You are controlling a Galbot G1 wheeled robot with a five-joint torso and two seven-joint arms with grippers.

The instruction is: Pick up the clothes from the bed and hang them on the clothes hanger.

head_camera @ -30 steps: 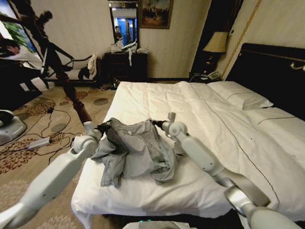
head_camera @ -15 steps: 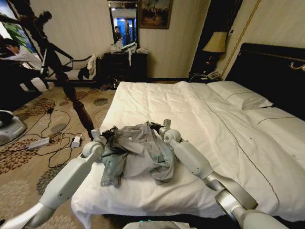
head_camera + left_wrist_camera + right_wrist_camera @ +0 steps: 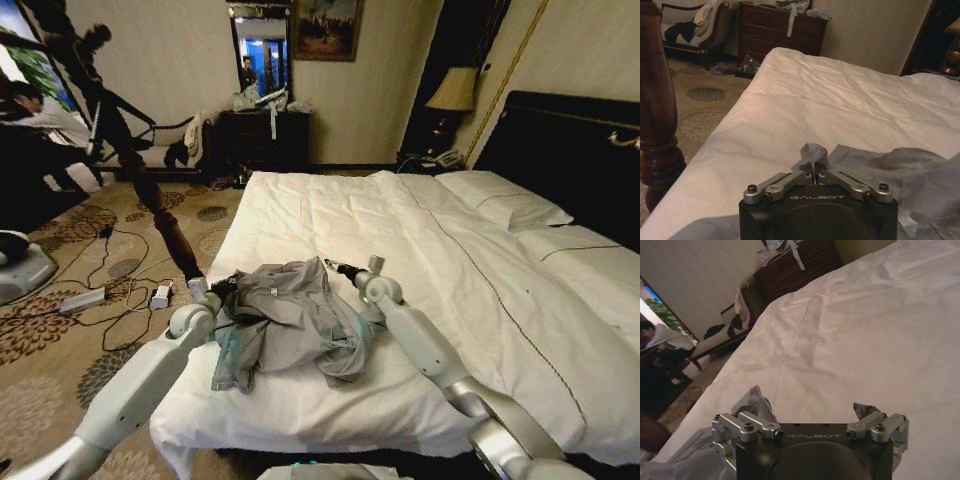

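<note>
Since both arms sit at the same grey heap, here's the layout, left to right:

left gripper (image 3: 814,176): fingers pinched tight on a small tuft of the clothes (image 3: 290,318), at the heap's side toward the bed's (image 3: 330,215) left edge.
clothes: crumpled near the bed's foot-end left corner, stretching sideways between the two grippers.
right gripper (image 3: 810,416): fingers spread wide, holding nothing, cloth just beside one finger.
nearer arm: left, I'd say, it already has the grip.
</note>
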